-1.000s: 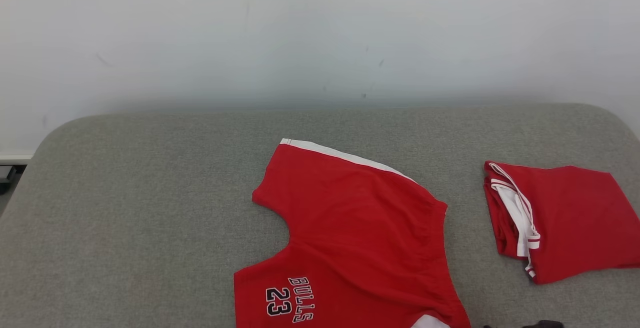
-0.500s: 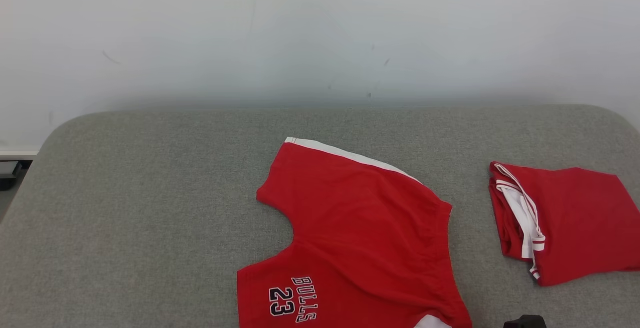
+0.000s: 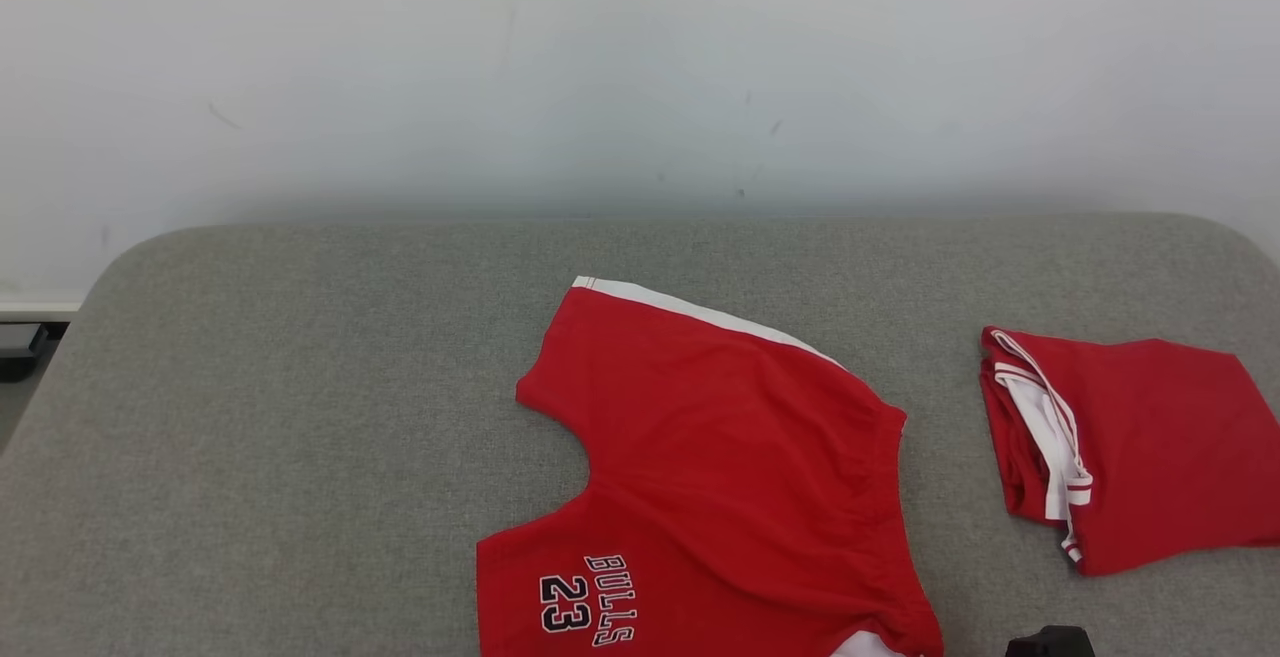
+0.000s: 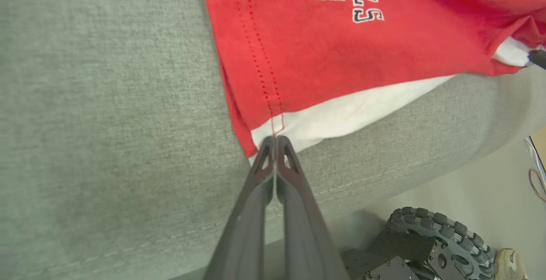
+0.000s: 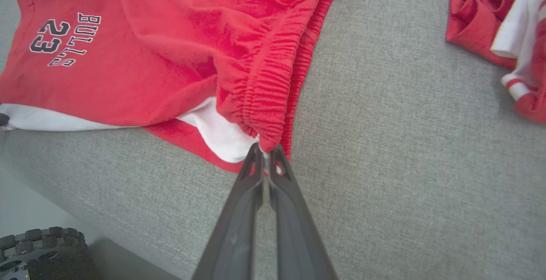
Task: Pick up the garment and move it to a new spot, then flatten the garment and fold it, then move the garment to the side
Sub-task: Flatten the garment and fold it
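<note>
Now the left gripper has pinched the Bulls shorts' seven-o'clock hem, the right gripper their five-o'clock waistband: ready to lift.

Garment: solid red, gathered band in the same red. White stripe along the far edge, and a white panel at the near hem. Lettering reads "BULLS 23": dark, near-black characters edged in white. Stitching: two dotted lines in a deeper red.

Folded garment: red, with white trim carrying thin red stripes.

Worktop: uniform grey woven fabric, finely flecked.

Wall: plain off-white with a few small dark marks.

Left hand and right hand: dark grey, matt.

Wheel: black, ribbed tread.
</note>
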Robot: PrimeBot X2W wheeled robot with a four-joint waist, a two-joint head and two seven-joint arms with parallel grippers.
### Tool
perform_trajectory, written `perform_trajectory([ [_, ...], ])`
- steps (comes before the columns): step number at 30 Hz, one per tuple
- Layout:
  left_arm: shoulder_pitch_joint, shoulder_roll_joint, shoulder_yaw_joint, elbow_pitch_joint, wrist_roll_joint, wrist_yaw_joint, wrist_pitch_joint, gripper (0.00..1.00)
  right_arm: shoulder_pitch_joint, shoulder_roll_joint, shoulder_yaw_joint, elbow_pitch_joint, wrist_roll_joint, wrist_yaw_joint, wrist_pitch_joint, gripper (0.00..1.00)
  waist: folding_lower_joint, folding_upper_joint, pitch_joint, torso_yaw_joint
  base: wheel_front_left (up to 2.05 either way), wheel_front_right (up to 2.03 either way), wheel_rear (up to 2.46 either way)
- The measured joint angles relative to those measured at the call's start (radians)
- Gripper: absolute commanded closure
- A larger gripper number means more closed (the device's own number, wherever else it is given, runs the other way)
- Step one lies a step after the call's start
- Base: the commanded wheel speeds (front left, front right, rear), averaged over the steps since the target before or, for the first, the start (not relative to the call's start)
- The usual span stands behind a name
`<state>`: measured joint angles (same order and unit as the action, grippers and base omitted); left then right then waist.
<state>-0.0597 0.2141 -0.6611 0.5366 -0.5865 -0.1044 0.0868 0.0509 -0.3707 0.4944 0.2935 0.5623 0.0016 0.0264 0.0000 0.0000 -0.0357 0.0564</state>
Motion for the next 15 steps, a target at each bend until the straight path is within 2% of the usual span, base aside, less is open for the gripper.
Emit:
perform_trajectory([
  [1, -0.003, 0.000, 0.000, 0.002, 0.003, 0.003, -0.001, 0.00, 0.000, 0.001, 0.000, 0.002, 0.000, 0.000, 0.000, 1.00, 0.0000, 0.0001, 0.000, 0.001, 0.00, 0.00, 0.00],
  [13, -0.015, -0.016, -0.013, 0.042, 0.032, 0.025, -0.039, 0.00, -0.001, 0.009, -0.001, 0.025, 0.000, 0.008, -0.015, 1.00, 0.0000, 0.0000, -0.005, 0.004, 0.00, 0.00, 0.00],
  [14, -0.017, -0.018, -0.014, 0.049, 0.031, 0.024, -0.039, 0.35, -0.001, 0.009, -0.001, 0.026, 0.000, 0.009, -0.017, 1.00, 0.0000, 0.0000, -0.006, 0.004, 0.00, 0.00, 0.00],
  [15, -0.020, -0.023, -0.016, 0.056, 0.031, 0.024, -0.040, 0.62, -0.002, 0.009, 0.000, 0.026, 0.000, 0.009, -0.018, 1.00, -0.0001, -0.0001, -0.006, 0.003, 0.00, 0.00, 0.00],
])
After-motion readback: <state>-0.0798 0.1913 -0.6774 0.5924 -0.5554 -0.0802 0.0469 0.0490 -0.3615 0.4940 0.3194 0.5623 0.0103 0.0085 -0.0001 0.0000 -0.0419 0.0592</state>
